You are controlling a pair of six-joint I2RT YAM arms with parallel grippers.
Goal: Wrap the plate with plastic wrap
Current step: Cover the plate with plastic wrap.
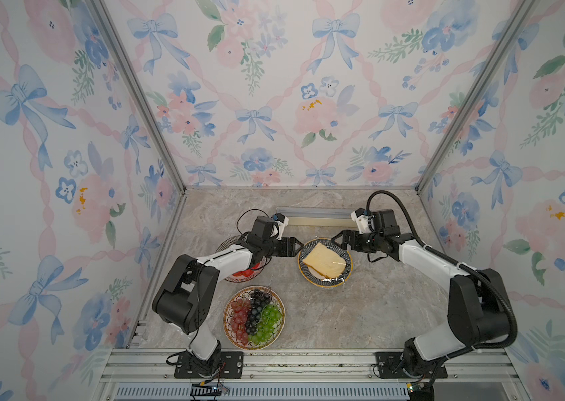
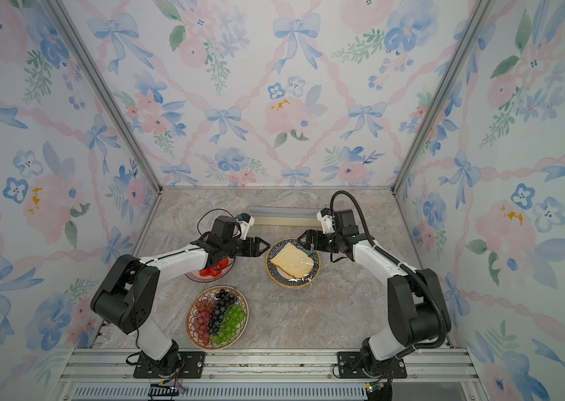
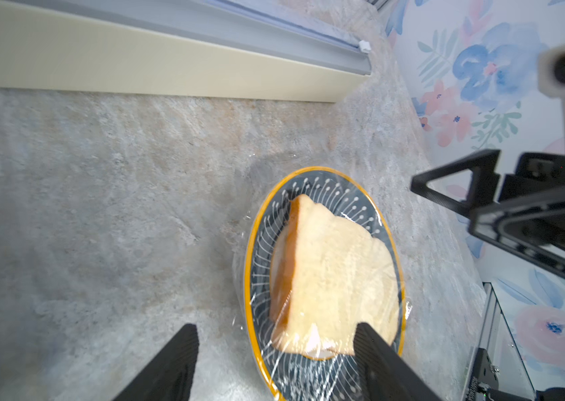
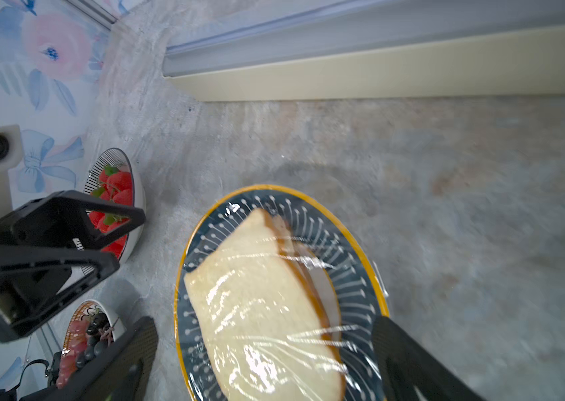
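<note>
Apparently I'm almost done: the plastic wrap [image 4: 260, 323] lies stretched over the plate [image 1: 310, 276] on the surface [image 1: 361, 312]; my left claw [image 1: 300, 247] and right claw [image 1: 336, 243] hover open, empty, flanking it. Maybe tuck edges.

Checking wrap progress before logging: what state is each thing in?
Blue yellow-rimmed plate: holding bread slice, covered by film.
Clear glossy plastic wrap: stretched over plate and bread, crinkled.
Long cream wrap box: lying flat behind plate.
Left gripper: open, empty.
Right gripper: open, empty.
</note>
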